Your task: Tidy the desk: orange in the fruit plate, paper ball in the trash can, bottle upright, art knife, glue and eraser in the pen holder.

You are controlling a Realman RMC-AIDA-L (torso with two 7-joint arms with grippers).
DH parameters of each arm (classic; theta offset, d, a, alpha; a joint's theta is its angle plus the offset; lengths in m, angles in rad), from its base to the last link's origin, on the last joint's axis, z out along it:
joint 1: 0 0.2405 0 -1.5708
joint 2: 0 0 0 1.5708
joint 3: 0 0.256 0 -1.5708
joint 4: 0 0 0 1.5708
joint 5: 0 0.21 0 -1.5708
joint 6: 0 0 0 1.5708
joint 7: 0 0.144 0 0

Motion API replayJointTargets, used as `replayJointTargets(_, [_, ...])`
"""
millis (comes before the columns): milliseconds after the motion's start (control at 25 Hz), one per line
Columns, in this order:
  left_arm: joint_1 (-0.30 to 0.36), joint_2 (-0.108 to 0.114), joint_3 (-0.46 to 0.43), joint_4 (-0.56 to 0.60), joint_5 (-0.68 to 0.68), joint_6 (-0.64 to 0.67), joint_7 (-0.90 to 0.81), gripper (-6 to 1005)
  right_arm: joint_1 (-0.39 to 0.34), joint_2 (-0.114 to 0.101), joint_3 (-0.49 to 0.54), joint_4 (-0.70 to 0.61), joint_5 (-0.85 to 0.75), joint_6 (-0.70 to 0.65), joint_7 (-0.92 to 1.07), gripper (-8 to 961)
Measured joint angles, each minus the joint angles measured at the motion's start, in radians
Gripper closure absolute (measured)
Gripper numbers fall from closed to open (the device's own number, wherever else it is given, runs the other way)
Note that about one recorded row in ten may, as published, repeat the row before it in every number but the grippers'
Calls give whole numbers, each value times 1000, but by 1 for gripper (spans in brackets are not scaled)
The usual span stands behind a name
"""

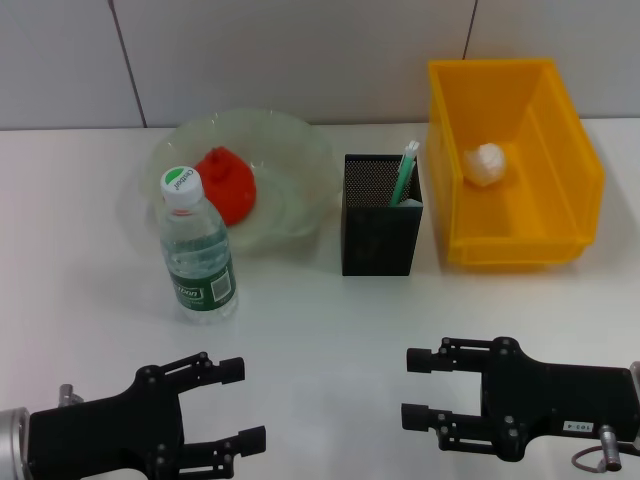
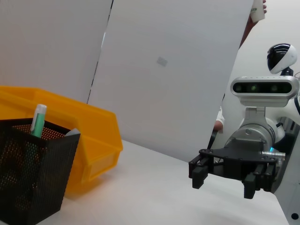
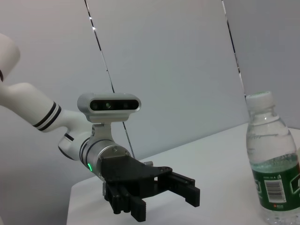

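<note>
Nearest, left gripper [image 1: 233,402] and right gripper [image 1: 421,388] rest wide apart, holding nothing. Beyond them stands the pen holder [image 1: 380,226]: bottle [image 1: 196,246] upright left, orange [image 1: 227,184] in plate [image 1: 290,150], paper ball [image 1: 488,163] in bin [image 1: 560,150] right.

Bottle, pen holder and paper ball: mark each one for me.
bottle [image 1: 199,262], head view, on the label area of the upright body.
pen holder [image 1: 377,238], head view, on its front mesh wall.
paper ball [image 1: 487,163], head view, centre of the ball inside the yellow bin.
</note>
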State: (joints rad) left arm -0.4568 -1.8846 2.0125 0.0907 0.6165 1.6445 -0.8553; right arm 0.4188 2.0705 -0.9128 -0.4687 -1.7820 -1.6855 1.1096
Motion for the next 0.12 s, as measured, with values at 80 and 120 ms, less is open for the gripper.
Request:
replayJointTargets(80, [0,-3,0,0,0,0,1,152,0,2,1,0,0,0,-7,324])
replayJointTargets(120, [0,-3,0,0,0,-2,1,152,0,3,1,1,1,0,-13,324])
